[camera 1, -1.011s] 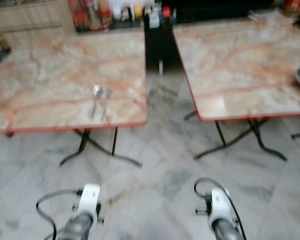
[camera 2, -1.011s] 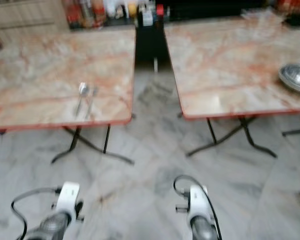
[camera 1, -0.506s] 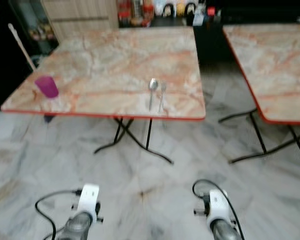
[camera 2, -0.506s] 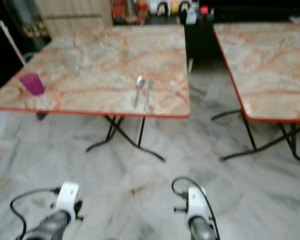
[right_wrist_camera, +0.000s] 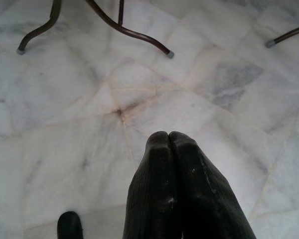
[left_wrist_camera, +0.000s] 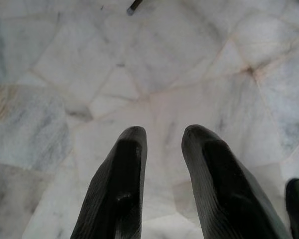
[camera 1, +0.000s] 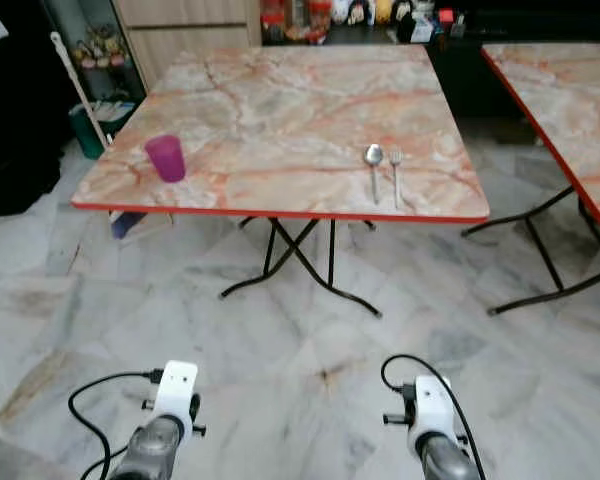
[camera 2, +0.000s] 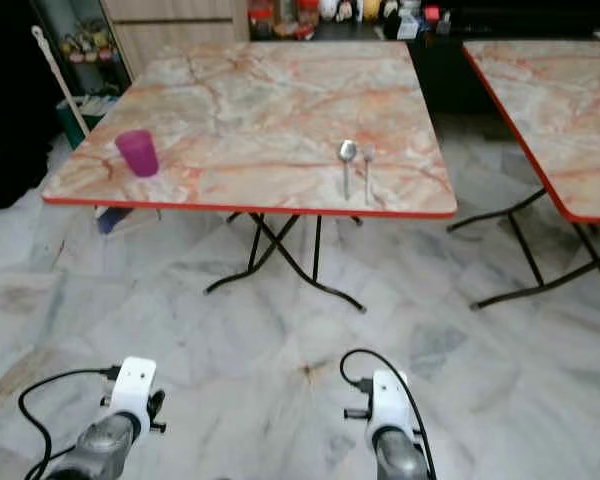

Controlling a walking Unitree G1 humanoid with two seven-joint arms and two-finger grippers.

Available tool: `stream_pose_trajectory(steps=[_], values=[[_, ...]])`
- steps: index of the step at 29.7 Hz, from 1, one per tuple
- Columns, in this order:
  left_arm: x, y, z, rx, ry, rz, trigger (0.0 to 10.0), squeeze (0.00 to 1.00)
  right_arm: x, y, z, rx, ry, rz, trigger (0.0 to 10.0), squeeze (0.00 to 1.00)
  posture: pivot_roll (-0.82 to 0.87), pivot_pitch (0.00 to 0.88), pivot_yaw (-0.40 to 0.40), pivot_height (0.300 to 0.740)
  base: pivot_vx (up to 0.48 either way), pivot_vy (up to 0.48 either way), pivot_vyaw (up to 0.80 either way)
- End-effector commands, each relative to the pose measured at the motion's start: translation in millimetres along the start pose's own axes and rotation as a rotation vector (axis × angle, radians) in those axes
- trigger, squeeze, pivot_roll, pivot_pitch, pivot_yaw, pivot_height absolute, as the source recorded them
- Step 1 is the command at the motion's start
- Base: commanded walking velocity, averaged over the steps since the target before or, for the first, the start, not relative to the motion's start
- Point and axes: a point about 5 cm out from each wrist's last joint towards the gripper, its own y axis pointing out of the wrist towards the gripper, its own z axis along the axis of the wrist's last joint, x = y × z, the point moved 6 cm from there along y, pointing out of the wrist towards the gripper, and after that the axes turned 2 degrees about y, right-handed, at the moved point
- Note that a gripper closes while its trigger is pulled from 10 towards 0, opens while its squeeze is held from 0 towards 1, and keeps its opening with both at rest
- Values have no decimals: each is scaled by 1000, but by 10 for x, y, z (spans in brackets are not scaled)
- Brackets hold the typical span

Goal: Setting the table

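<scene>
Marble table (camera 1: 280, 110): wide bare stretch between purple cup (camera 1: 165, 158) near left edge and spoon (camera 1: 373, 160), fork (camera 1: 396, 175) near right; crossed legs (camera 1: 300, 260) beneath; floor gap before second table (camera 1: 570, 90)

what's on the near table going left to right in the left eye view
cup → spoon → fork
</scene>
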Motion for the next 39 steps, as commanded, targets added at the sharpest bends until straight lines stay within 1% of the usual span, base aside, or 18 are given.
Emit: stream_pose_trajectory(steps=[1,5,13,16,19,24,39], values=[[-15,-11,-51,-17,13,-2,10000,0,-14,-3,-11,-3,10,2,10000,0,35,76,23,740,0,0,0],[-39,-15,-56,-15,13,8,10000,0,-32,-1,0,2,12,6,10000,0,35,67,26,740,0,0,0],[-43,-13,-45,-11,17,8,10000,0,-59,2,9,3,15,14,10000,0,37,54,25,740,320,0,0],[-36,-10,-34,-9,21,5,10000,0,-64,3,0,-4,36,14,10000,0,36,47,28,740,345,0,0],[-33,-7,-22,-6,25,3,10000,0,-73,6,4,-5,44,17,10000,0,35,45,30,740,351,0,-800],[-36,-3,-7,-3,26,3,10000,0,-77,9,37,10,28,19,10000,0,38,50,31,740,352,0,-94],[-36,-9,-32,-9,16,7,10000,0,-75,11,67,26,29,16,10000,0,36,80,31,740,353,0,0]])
